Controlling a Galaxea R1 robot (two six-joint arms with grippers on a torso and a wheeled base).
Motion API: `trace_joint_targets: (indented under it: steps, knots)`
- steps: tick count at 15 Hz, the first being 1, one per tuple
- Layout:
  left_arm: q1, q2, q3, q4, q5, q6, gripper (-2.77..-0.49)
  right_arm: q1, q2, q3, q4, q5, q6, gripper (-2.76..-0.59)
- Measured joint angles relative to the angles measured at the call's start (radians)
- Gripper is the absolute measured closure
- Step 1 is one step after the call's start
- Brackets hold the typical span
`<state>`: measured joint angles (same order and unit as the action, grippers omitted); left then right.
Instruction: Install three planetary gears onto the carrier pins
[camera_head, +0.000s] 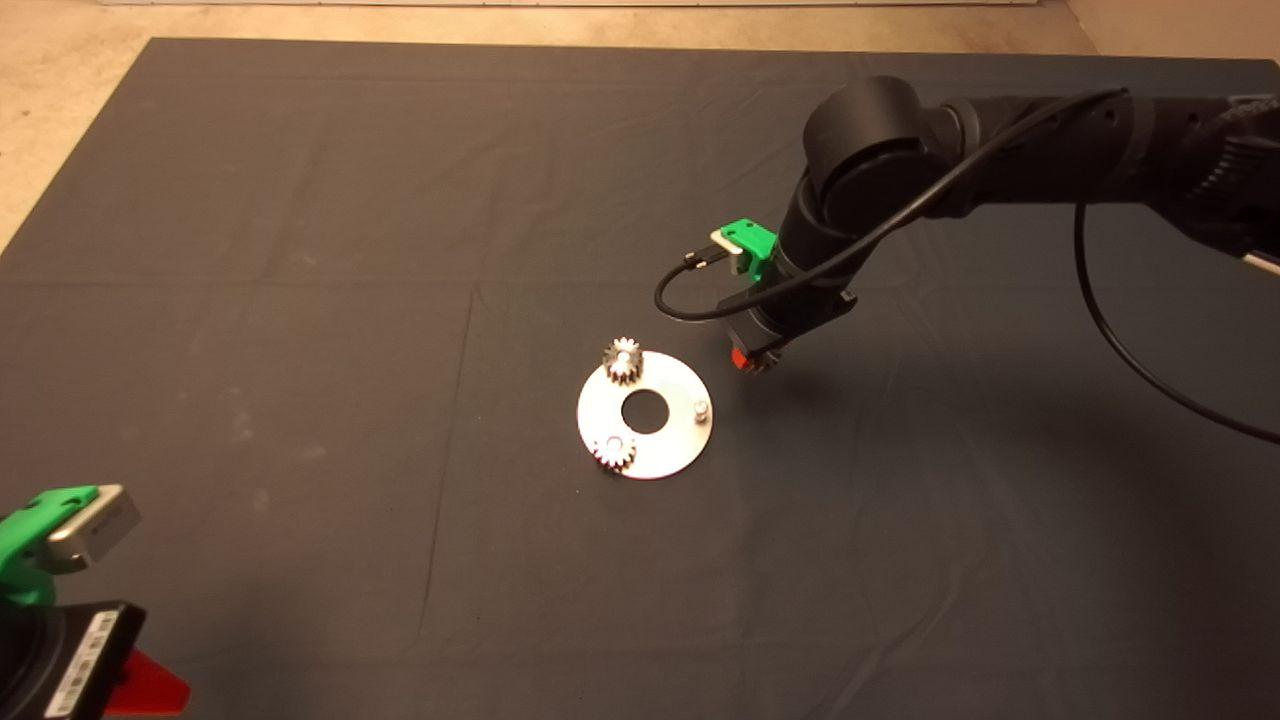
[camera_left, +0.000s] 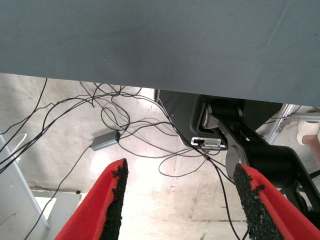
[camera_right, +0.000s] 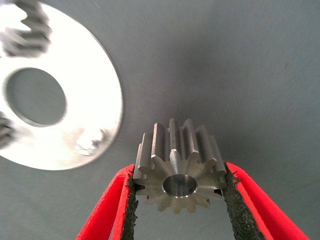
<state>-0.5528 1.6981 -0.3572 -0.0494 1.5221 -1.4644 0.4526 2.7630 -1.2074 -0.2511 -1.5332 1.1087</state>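
A flat round silver plate (camera_head: 660, 440) with a large central hole lies mid-mat. Two planetary gears sit on its carrier pins, one at the far side (camera_head: 622, 360) and one at the near-left (camera_head: 614, 452). The third pin (camera_head: 702, 408) at the right stands bare; it also shows in the right wrist view (camera_right: 95, 142). My right gripper (camera_head: 748, 360) hangs just right of the plate, above the mat, shut on the third gear (camera_right: 180, 167). The plate shows in the right wrist view (camera_right: 95, 95). My left gripper (camera_left: 177, 200) is moving slowly at the lower left, open and empty.
The dark mat (camera_head: 300, 300) covers the table. The right arm's black cable (camera_head: 690, 310) loops just behind the plate. The left wrist view shows cables and a robot base (camera_left: 250, 145) on the floor past the mat's edge.
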Motion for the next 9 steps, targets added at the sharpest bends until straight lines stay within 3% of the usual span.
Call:
trace_joint_targets:
  steps: [7, 9]
  knots:
    - [0.000, 0.137, 0.000, 0.001, 0.004, -0.101, -1.44, 0.008, 0.077, 0.000, 0.004, 0.002, 0.028, -1.10]
    - [0.000, 0.215, -0.003, 0.006, 0.004, -0.146, -1.44, 0.009, 0.095, 0.000, 0.004, 0.003, 0.040, -1.10]
